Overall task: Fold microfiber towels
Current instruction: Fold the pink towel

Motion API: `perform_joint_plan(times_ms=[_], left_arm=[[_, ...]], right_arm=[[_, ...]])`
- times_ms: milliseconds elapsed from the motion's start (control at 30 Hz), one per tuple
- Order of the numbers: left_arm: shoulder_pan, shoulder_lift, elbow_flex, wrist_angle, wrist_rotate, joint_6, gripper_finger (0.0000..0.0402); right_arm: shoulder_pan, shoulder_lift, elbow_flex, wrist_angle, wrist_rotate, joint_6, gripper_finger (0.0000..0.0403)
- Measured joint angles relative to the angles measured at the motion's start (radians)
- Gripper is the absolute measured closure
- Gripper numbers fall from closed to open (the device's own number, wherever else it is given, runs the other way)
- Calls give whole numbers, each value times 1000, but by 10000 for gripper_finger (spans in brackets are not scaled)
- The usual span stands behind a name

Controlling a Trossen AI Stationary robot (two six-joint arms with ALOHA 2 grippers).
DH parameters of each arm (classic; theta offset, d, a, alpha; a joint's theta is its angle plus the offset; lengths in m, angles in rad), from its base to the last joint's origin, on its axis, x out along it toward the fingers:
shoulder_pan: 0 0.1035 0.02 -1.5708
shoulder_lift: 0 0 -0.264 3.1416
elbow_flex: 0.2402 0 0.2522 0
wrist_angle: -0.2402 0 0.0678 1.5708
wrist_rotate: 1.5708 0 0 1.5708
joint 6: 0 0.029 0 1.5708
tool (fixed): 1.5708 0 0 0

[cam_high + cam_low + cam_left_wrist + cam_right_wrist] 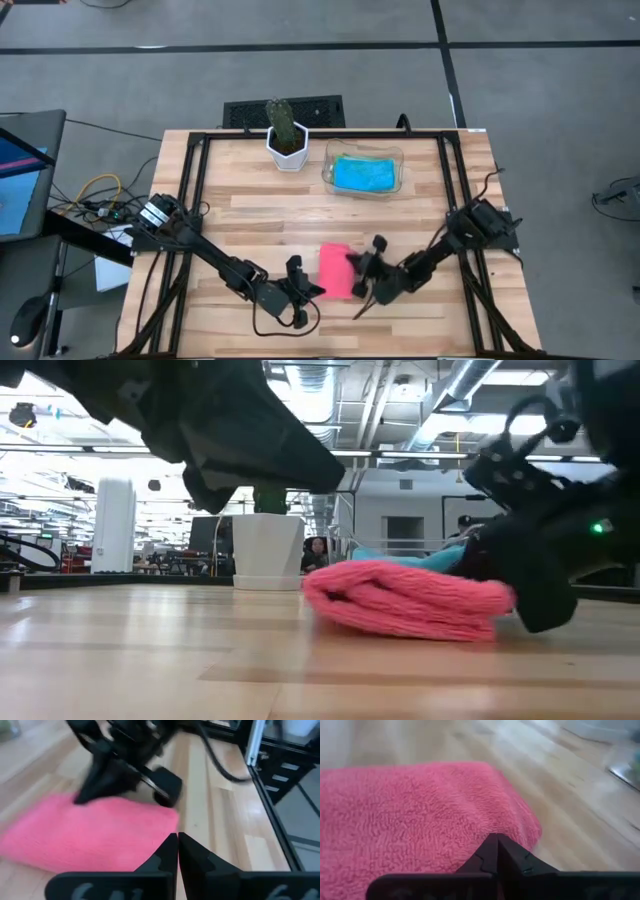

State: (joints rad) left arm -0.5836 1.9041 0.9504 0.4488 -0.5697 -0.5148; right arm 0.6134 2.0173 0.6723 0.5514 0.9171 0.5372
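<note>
The folded hot pink microfiber towel (336, 270) is lying on the wooden tabletop (240, 215), flanked by both tools. The left tool (312, 290), fingers together and empty, is positioned at its left edge. The right tool (360, 265), also closed, is touching its right edge.

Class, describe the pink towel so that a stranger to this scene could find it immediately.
Start at the wooden table and go to its front edge. Between the two dark grippers lies the folded hot pink microfiber towel. Another cloth, a turquoise one, sits in the clear plastic tray.
</note>
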Motion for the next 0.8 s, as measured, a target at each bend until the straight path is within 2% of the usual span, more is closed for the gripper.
perform_joint_plan(times_ms=[133,367,467,667,800], left_arm=[[5,24,-1,23,18,13,400],[20,44,0,22,19,34,400],[17,23,0,21,-12,63,400],[13,-25,0,-22,-63,114,400],[14,-45,1,-47,-91,119,400]], right_arm=[[-18,-3,-69,115,-16,23,387],[18,-64,-48,381,-24,-211,376],[43,-62,-5,425,-18,-257,372],[47,116,147,426,-119,-266,389],[45,261,223,428,-130,-219,388]])
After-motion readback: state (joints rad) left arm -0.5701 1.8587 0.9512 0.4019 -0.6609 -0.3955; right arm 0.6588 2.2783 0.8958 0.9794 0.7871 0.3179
